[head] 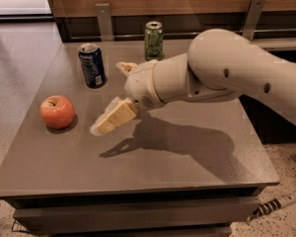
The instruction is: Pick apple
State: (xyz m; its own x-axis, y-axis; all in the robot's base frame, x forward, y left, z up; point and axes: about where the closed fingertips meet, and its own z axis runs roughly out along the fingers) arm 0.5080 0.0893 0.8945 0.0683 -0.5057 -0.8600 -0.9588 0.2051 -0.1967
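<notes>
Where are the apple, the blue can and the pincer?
apple [57, 111]: camera view, middle of its skin.
blue can [92, 66]: camera view, middle of its side.
pincer [107, 98]: camera view, gap between its open fingertips, just right of the apple.
</notes>
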